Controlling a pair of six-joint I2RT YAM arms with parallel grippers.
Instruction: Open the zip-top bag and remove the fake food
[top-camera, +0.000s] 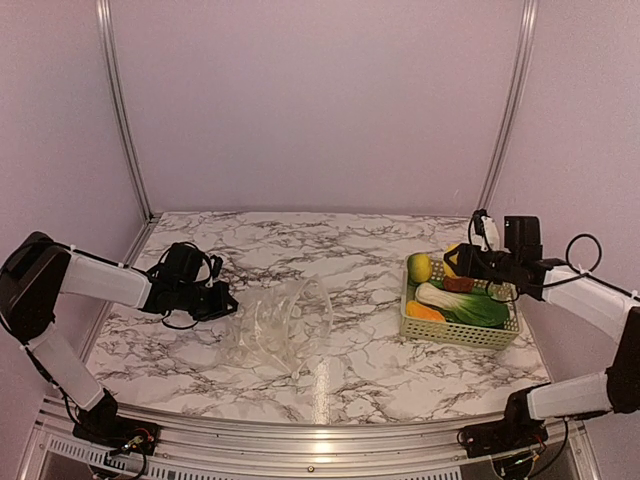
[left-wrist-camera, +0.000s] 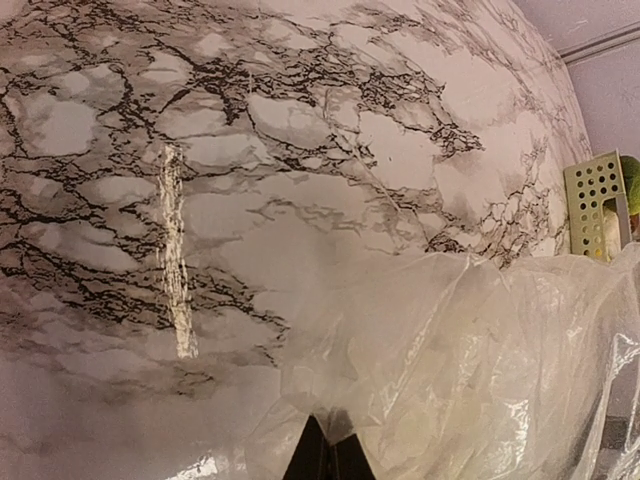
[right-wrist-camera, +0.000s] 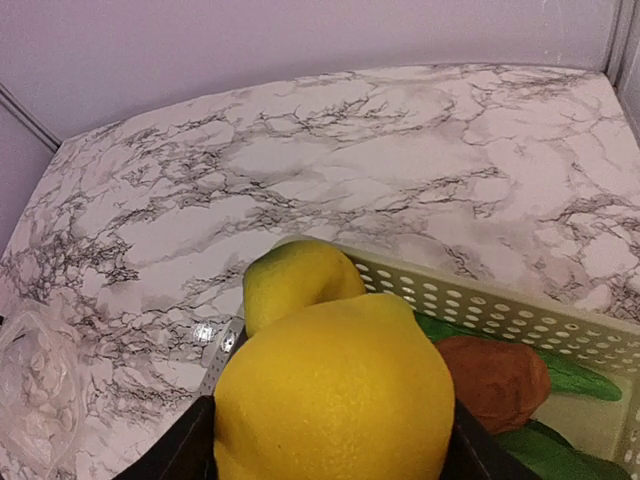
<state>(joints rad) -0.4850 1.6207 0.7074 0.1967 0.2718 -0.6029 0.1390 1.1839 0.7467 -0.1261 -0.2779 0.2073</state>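
Your left arm (top-camera: 100, 282) reaches in from the left side, forearm low and nearly level; its left claw (top-camera: 222, 300) is pinched closed on a fold of the zip-top bag (top-camera: 280, 325); your right arm (top-camera: 590, 292) stretches leftward, wrist raised; its right claw (top-camera: 460, 264) clamps a yellow fruit (right-wrist-camera: 335, 390) between both fingers (right-wrist-camera: 185, 450).

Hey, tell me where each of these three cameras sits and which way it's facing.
Top external: above and behind the arm bases, looking down and forward over the table; both arms show, left pincer at the bag, right pincer over the basket.
Left wrist: low over the table, facing right past the bag to the basket's corner; its dark fingertips pinch the bag.
Right wrist: above the basket, facing the back wall, with the bag at the left edge; its fingers grip a yellow fruit.
Shared: bag and basket appear in all three.
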